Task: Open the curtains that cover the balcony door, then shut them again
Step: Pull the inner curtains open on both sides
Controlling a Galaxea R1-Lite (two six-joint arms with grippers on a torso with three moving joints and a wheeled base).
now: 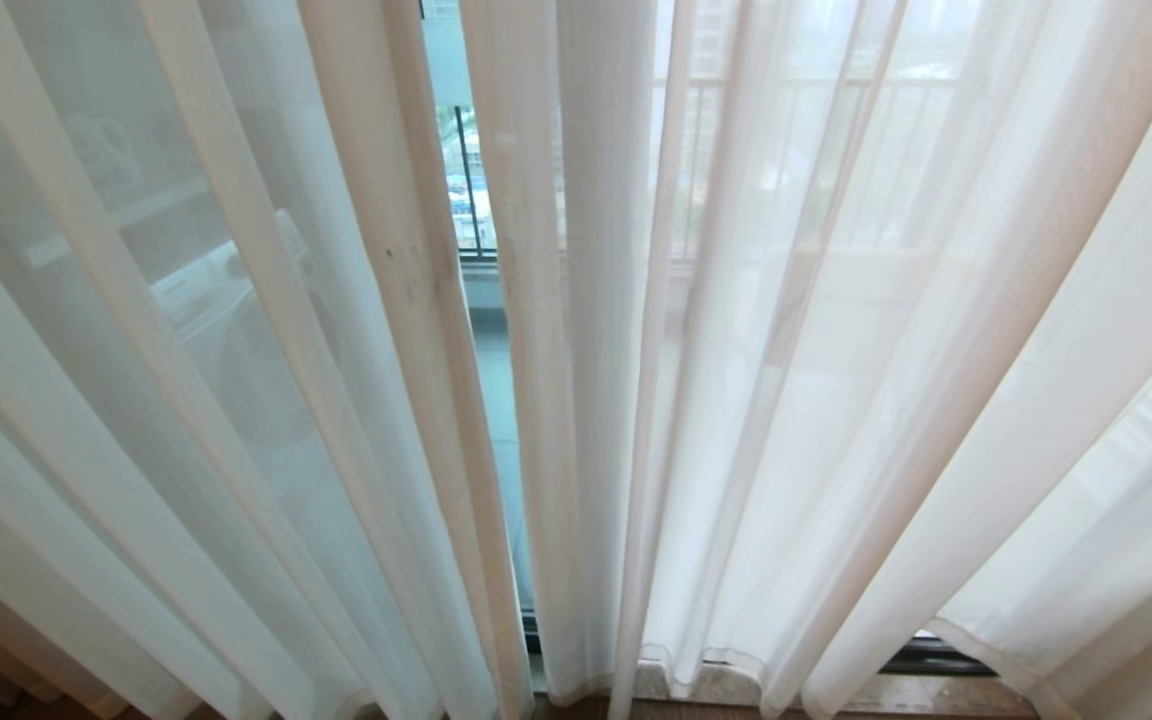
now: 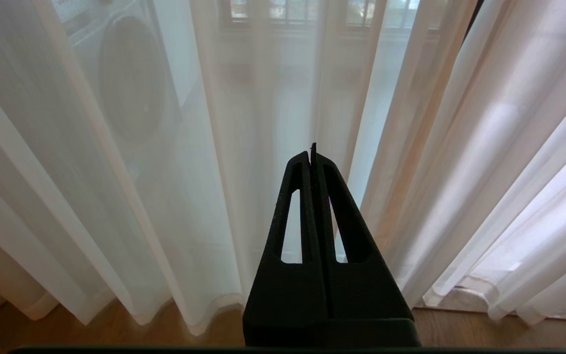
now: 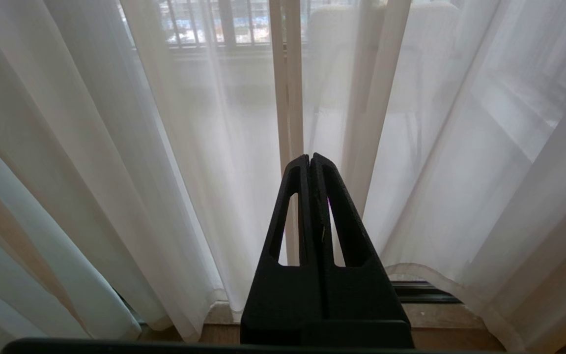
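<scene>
Sheer fabric: curtains (image 1: 836, 350) hang drawn across nearly the whole head view, white, see-through, in soft vertical pleats.
Gap: narrow slit between the two panels near centre; balcony door (image 1: 496, 380) glass shows through it.
Hems: bottom edges reach the stone sill (image 1: 716, 685); dark door track (image 1: 936, 655) peeks out under the right panel.
Hidden: door frames mostly veiled; railing (image 1: 466, 180) bars clear only in the slit, faint elsewhere.
Hard to make out: rounded white appliance (image 2: 130, 78) behind the left panel, outline only.
Cut off: curtain tops out of frame in all views.
Left gripper (image 2: 312, 152): fingers pressed together, holding nothing, short of the fabric, above wood floor (image 2: 116, 329).
Right gripper (image 3: 310, 160): closed likewise, empty, facing the pleats right of the slit.
Arms: neither in head view.
</scene>
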